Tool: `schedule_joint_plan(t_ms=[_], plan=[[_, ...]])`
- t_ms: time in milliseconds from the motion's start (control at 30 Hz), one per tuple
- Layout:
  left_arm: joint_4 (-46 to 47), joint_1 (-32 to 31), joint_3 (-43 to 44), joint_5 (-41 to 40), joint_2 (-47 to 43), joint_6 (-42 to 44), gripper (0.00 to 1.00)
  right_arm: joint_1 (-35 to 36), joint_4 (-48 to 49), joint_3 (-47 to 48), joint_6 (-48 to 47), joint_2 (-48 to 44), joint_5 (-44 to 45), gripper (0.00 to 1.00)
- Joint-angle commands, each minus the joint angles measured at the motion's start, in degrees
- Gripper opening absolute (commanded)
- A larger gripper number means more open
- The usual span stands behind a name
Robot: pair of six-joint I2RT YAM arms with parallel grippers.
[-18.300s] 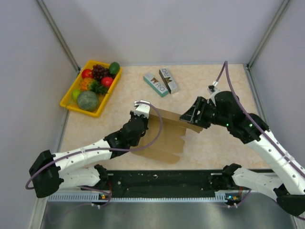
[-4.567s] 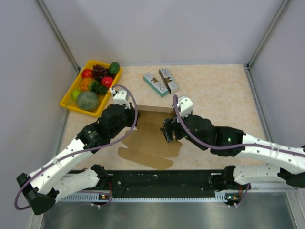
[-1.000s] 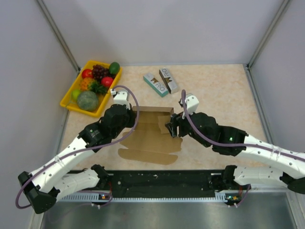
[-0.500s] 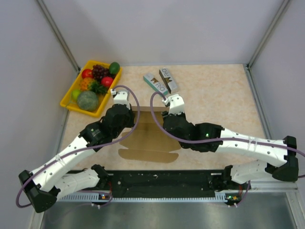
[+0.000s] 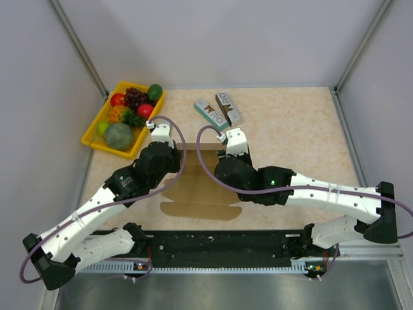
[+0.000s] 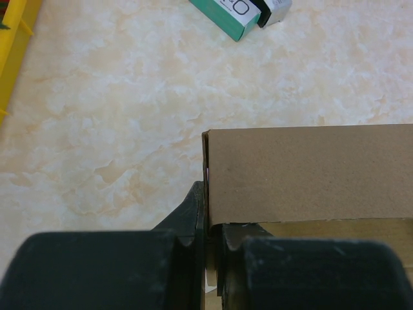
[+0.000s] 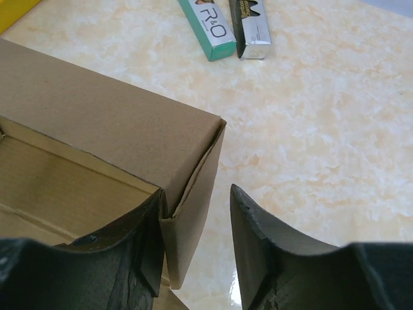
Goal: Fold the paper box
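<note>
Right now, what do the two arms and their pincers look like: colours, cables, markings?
Both the left arm and right arm have white link shells with black joints and wrists. A purple cable loops along each. The left pincer and right pincer are plain matte black; no markings show.

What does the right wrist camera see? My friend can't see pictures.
The open right pincer straddles one upright corner of a plain brown cardboard box. Beyond, on the beige marbled table, lie a teal printed box and a brown-white printed box.
</note>
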Motion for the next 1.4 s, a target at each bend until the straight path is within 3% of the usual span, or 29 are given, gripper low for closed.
schedule_joint_plan(t_ms=[0,333,367,400,433,567,633,800,1100,1333,1367], plan=[[2.77,-0.25,1.60,-0.17,-1.82,-0.11,0.00,0.29,-0.51,1.64,1.19,-1.04,3.64,0.41],[2.95,-0.34,1.25,0.45,-2.34,-0.73,0.00,-0.85,0.98,1.73,0.66,-0.25,4.43,0.21],[2.86,-0.34,1.25,0.28,-2.35,-0.81,0.00,-1.02,1.33,1.90,0.40,0.01,4.86,0.16],[2.95,-0.34,1.25,0.19,-2.43,-0.73,0.00,-1.03,1.51,2.34,0.22,0.71,5.13,0.03],[2.86,-0.34,1.16,0.10,-2.43,-1.07,0.00,-1.03,1.60,2.69,-0.47,1.41,5.48,0.00],[3.03,-0.43,1.16,-0.60,-2.26,-1.17,0.00,-0.76,0.11,4.36,-0.49,5.54,11.69,0.00],[3.03,-0.60,0.98,-1.66,-2.26,-1.17,0.00,-0.33,-5.49,8.13,2.23,9.65,14.61,0.00],[3.03,-0.78,0.72,-3.50,-2.87,-1.60,0.00,0.20,-5.61,10.43,3.56,13.10,17.17,0.00],[4.62,-0.87,-0.34,-3.24,-3.49,-3.71,0.00,1.88,-5.61,12.45,8.83,17.23,31.49,0.00],[4.79,-0.87,-0.69,-3.50,-4.37,-3.10,0.00,1.61,-5.61,12.54,10.42,17.24,30.02,0.00],[4.62,-0.87,-0.78,-3.59,-4.63,-3.01,0.00,1.52,-5.61,11.58,10.68,16.46,29.13,0.11]])
